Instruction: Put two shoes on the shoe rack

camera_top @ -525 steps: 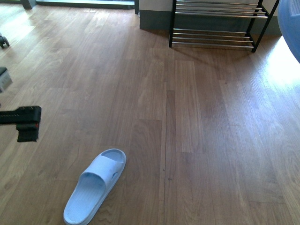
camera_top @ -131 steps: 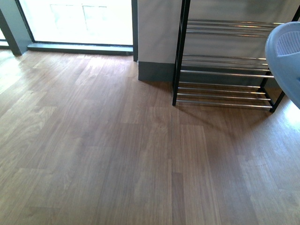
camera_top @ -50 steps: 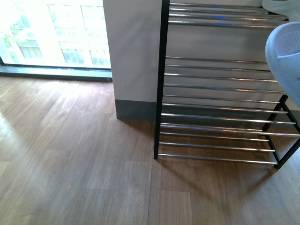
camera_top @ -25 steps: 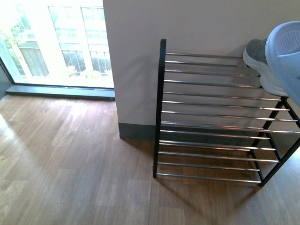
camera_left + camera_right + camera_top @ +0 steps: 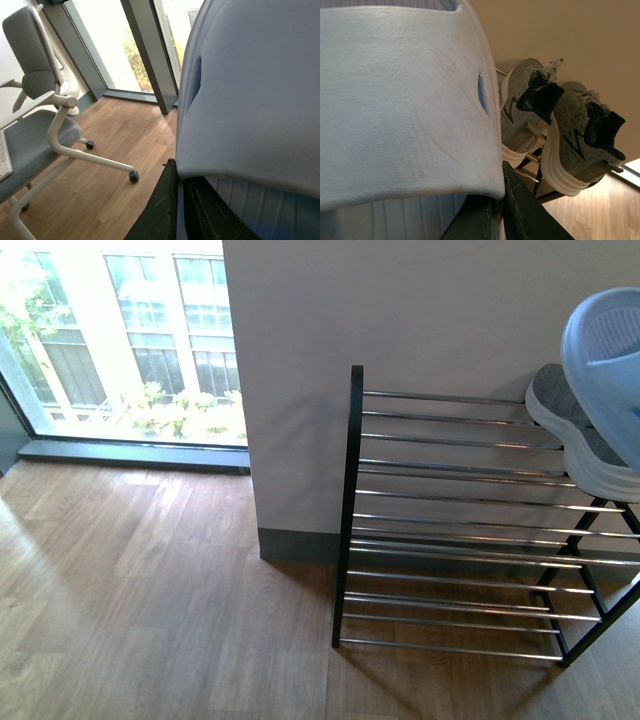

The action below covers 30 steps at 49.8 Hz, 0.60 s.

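The shoe rack (image 5: 352,500), black-framed with silver bars, stands against the wall at the right of the front view. A grey knit sneaker (image 5: 570,435) with a white sole lies on its top tier. A pale blue slide (image 5: 608,350) hangs at the right edge, over that sneaker. In the right wrist view my right gripper (image 5: 495,192) is shut on this slide's (image 5: 400,100) strap, with both grey sneakers (image 5: 527,112) side by side on the rack beyond. My left gripper (image 5: 180,176) is shut on the other pale blue slide (image 5: 250,90), which fills the right of its view.
A white wall with a grey skirting (image 5: 295,545) runs behind the rack. A floor-to-ceiling window (image 5: 120,350) lies to its left, above wooden floor (image 5: 150,610). A grey office chair (image 5: 37,100) on castors shows in the left wrist view.
The front view has closed in on the rack and risen, so its top tier and a grey sneaker now show. The slide stays at the right edge.
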Available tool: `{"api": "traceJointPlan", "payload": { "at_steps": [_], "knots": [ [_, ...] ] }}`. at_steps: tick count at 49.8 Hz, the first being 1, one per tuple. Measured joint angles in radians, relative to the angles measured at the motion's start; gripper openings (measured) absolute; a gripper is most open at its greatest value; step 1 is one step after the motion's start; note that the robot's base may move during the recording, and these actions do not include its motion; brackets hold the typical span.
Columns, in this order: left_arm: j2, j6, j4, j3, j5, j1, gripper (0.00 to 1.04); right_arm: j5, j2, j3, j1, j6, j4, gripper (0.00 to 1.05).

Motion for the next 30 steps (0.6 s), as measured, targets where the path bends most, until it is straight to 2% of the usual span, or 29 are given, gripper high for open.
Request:
{"api": "traceJointPlan", "payload": {
  "at_steps": [20, 21, 24, 27, 30],
  "knots": [
    [0.002, 0.000, 0.000, 0.000, 0.001, 0.000, 0.02, 0.003, 0.004, 0.000, 0.000, 0.000, 0.000, 0.02],
    [0.002, 0.000, 0.000, 0.000, 0.001, 0.000, 0.02, -0.016, 0.008, -0.002, -0.003, 0.019, 0.012, 0.02],
    [0.002, 0.000, 0.000, 0.000, 0.001, 0.000, 0.02, -0.194, 0.066, -0.012, -0.008, 0.130, 0.174, 0.02],
    [0.000, 0.000, 0.000, 0.000, 0.000, 0.000, 0.02, -0.226, 0.103, 0.008, 0.014, 0.210, 0.222, 0.02],
    [0.000, 0.000, 0.000, 0.000, 0.001, 0.000, 0.02, -0.188, 0.177, 0.081, 0.073, 0.278, 0.217, 0.02]
  ]
}}
